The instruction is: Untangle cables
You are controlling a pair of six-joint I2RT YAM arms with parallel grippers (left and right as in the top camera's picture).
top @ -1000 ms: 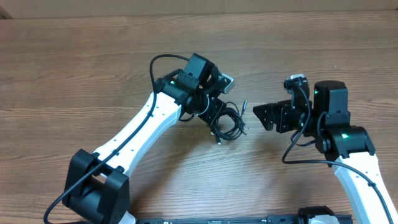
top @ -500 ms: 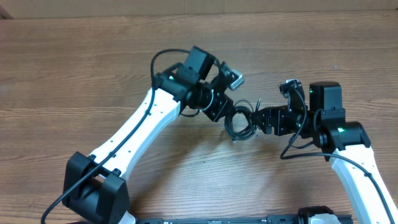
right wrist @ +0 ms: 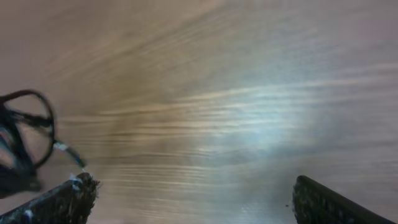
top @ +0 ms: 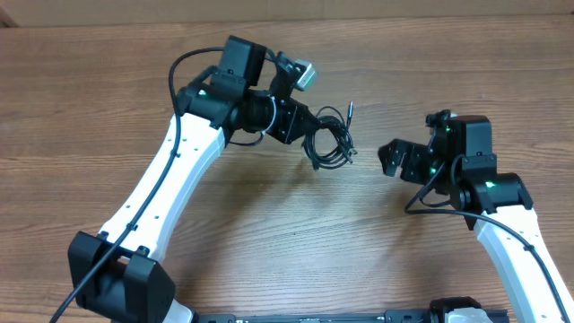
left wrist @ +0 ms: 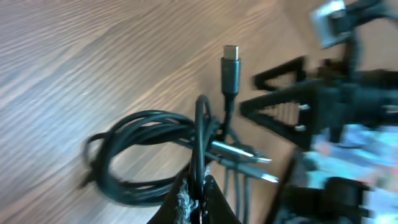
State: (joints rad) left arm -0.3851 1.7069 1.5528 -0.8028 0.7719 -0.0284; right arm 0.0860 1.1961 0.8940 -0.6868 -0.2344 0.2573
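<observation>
Cables (top: 329, 144), still one coil pinched in the shut left claw (top: 303, 135), had risen higher above the table (top: 108, 90) while the right claw (top: 393, 160) drew back wide open, so untangling seemed barely begun.

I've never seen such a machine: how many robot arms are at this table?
2: the left arm reaches in from bottom left, holding the cables; the right arm stands at bottom right.
</observation>
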